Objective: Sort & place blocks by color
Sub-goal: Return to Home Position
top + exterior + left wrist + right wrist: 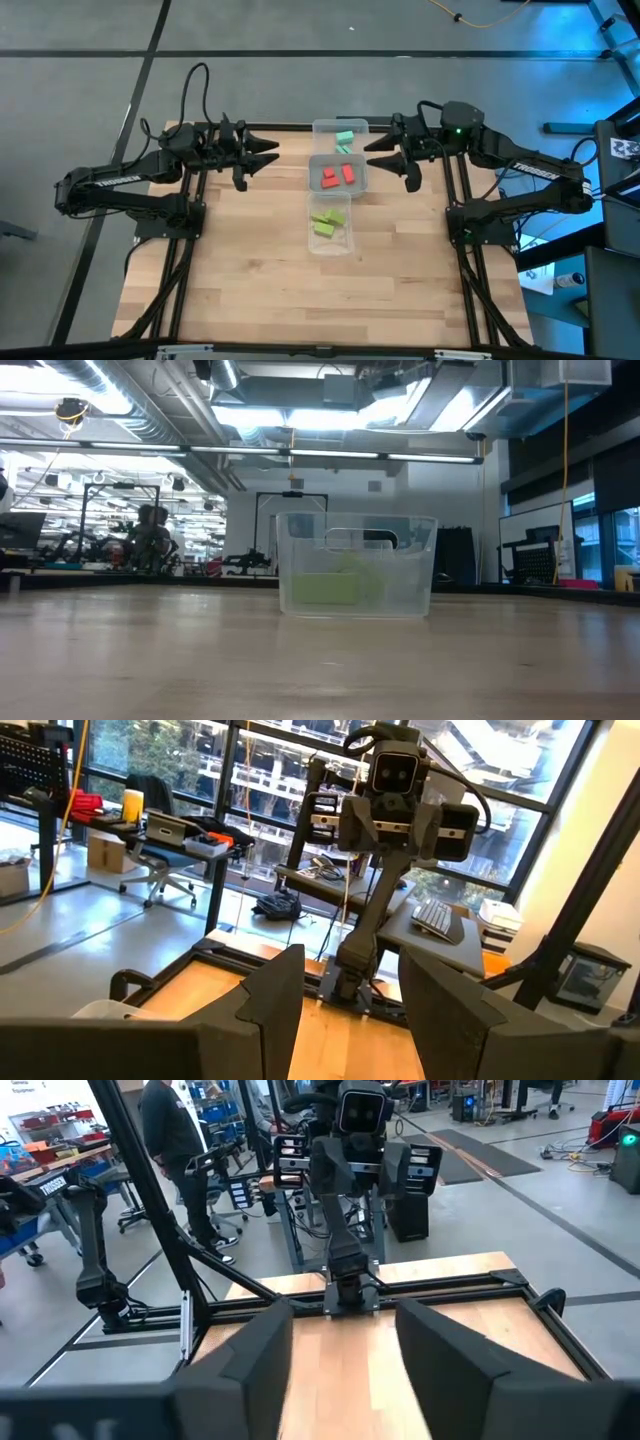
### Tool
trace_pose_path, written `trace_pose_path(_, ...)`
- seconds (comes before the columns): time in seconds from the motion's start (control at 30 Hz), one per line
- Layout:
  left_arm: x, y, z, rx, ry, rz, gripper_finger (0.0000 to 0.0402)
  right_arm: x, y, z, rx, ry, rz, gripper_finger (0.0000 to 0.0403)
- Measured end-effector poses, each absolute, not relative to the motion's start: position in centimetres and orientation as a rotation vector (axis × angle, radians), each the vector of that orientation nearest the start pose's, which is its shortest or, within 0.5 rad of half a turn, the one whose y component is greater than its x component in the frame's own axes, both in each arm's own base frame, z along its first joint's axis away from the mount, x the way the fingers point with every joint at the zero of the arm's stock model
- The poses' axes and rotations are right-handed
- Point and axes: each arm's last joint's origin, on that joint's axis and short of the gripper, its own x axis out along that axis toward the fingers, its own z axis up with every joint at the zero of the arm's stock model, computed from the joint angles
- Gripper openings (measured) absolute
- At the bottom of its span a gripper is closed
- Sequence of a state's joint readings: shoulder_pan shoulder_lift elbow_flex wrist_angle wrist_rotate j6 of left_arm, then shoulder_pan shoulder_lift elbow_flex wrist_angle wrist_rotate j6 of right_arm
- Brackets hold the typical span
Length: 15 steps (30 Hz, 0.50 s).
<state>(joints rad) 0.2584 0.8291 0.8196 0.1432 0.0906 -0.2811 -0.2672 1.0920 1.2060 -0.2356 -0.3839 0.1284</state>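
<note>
Mint blocks (345,140), red blocks (328,178), lime blocks (327,222) lie separated.

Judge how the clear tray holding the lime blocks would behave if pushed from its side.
Probably slides rather than tips: the clear tray sits wider than tall, flat on the wooden table. Likely light, since it holds only small lime blocks. Its thin see-through walls may flex when squeezed.

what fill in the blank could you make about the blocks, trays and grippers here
In the high view, the red blocks lie in the ____ of the three clear trays. The mint blocks lie in the tray nearest the picture's ____ edge. The lime blocks lie in the one nearest its ____ edge. The left gripper and the right gripper have their fingers ____.
Missing: middle, top, bottom, open.
</note>
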Motion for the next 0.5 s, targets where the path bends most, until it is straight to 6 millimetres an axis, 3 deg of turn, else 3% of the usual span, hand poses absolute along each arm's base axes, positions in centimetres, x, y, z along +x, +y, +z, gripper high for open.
trace_pose_path(0.1, 17.75, 4.42, 36.87, -0.256, -0.154, 0.148, 0.0157, 22.37, -4.98, 41.37, 0.164, 0.124, 0.118, 0.0131)
trace_pose_path(0.23, 17.75, 4.42, 36.87, -0.256, -0.154, 0.148, 0.0157, 22.33, -4.86, 41.35, 0.153, 0.127, 0.158, 0.0025)
trace_pose_path(0.4, 17.83, 4.23, 36.54, -0.224, -0.114, 0.129, 0.015, 22.34, -4.82, 41.36, 0.182, 0.129, 0.17, 0.0004)
trace_pose_path(0.5, 17.69, 3.48, 36.47, -0.203, -0.095, 0.081, 0.0116, 22.34, -4.82, 41.37, 0.195, 0.13, 0.169, 0.0004)
